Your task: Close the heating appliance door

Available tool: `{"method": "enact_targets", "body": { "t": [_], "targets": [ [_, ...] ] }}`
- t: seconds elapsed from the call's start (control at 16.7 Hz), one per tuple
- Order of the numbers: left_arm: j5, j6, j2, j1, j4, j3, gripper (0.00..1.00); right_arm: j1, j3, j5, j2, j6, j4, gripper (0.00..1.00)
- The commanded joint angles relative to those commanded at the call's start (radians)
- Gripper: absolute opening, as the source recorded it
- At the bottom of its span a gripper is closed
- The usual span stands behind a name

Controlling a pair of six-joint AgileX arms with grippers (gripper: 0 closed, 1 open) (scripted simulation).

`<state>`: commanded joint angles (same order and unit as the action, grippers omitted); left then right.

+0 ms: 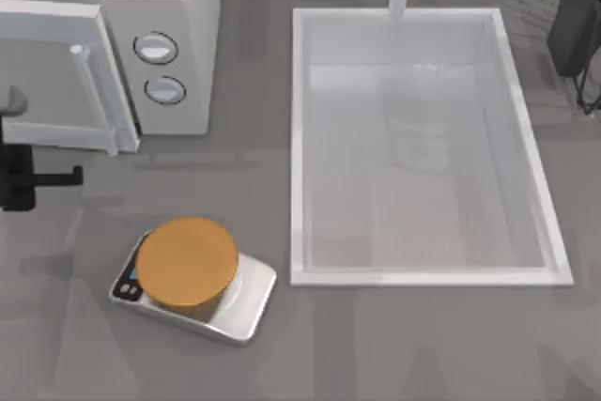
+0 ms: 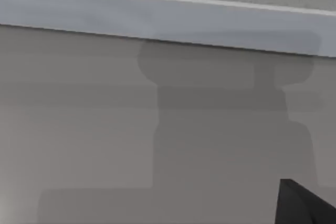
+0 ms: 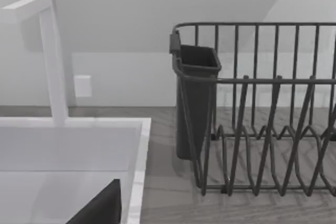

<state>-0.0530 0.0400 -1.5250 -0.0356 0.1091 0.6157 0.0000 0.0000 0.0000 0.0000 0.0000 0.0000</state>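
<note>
the microwave (image 1: pixel 178 35) door (image 1: pixel 89 77) stands ajar, so closing is left; the left gripper (image 1: pixel 47 176) sits just beside the door, fingers spread apart, holding nothing; right arm (image 1: pixel 575 16) parked beyond the sink (image 1: pixel 418 274).

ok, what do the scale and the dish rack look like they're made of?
Scale: looks like brushed metal, going by the silver-grey sheen on its body; the orange-tan disc on it is matte, maybe wood or plastic, hard to say. Dish rack: thin dark wire bars, probably coated metal, with a matte dark cup hung on it, likely plastic.
</note>
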Motion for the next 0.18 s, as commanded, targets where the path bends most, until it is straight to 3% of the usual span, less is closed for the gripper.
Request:
{"method": "enact_targets", "body": {
  "t": [0.18],
  "targets": [
    [0.002,-0.002,-0.042,0.004,0.022,0.03,0.0,0.0,0.0,0.0,0.0,0.0,0.0,1.0]
  ]
}}
